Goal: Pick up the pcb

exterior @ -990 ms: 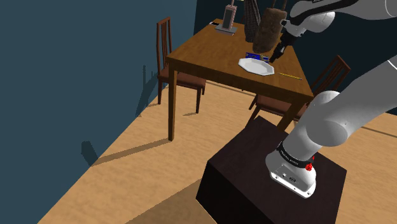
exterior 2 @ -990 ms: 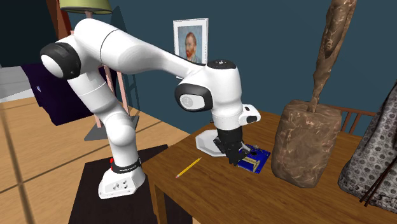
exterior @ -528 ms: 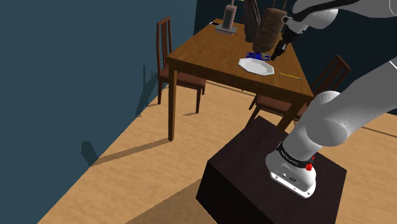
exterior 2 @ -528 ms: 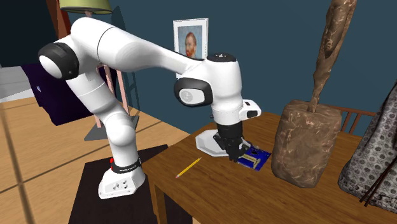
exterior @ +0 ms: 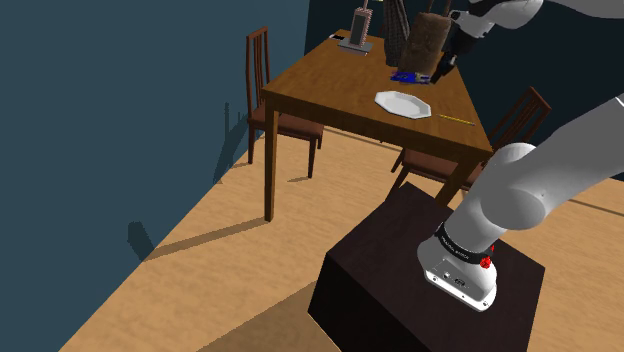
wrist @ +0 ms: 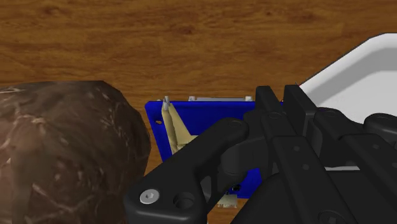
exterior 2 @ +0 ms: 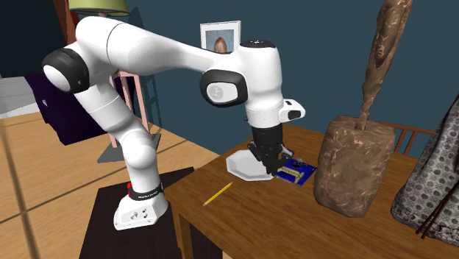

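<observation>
fig. my hand (exterior 2: 275, 166) is clamping the blue circuit board (exterior 2: 296, 174) by the end nearest the white plate (exterior 2: 241, 166). the board is sticking out from my grip toward the brown vase (exterior 2: 351, 165), its long side running between plate and vase, roughly level over the desk (exterior 2: 250, 221). i am judging it to be hanging just clear of the wood, so the lift is calling for a straight rise that keeps the free end off the vase.
</observation>
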